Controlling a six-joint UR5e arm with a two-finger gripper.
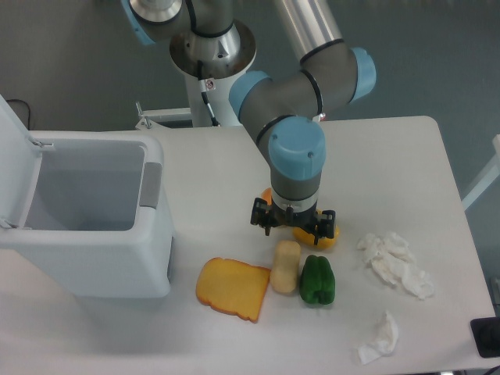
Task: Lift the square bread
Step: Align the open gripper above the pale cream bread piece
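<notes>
The counter (391,156) has a smooth, matt white surface. The bin (86,226) beside the arm looks like pale grey-white plastic, smooth with a faint sheen. The arm (293,101) shows brushed grey metal tubes with glossy light-blue plastic caps, and the end effector (293,225) is matt black, of a material that cannot be told. The square bread (285,266) has a dull, pale beige, slightly soft-looking surface. The toast slice (232,289) looks smooth and orange-yellow with a darker rim. The green pepper (317,280) and the yellow pepper (328,234) are smooth, glossy plastic. The white wads (394,262) look like crumpled, rough tissue paper.
</notes>
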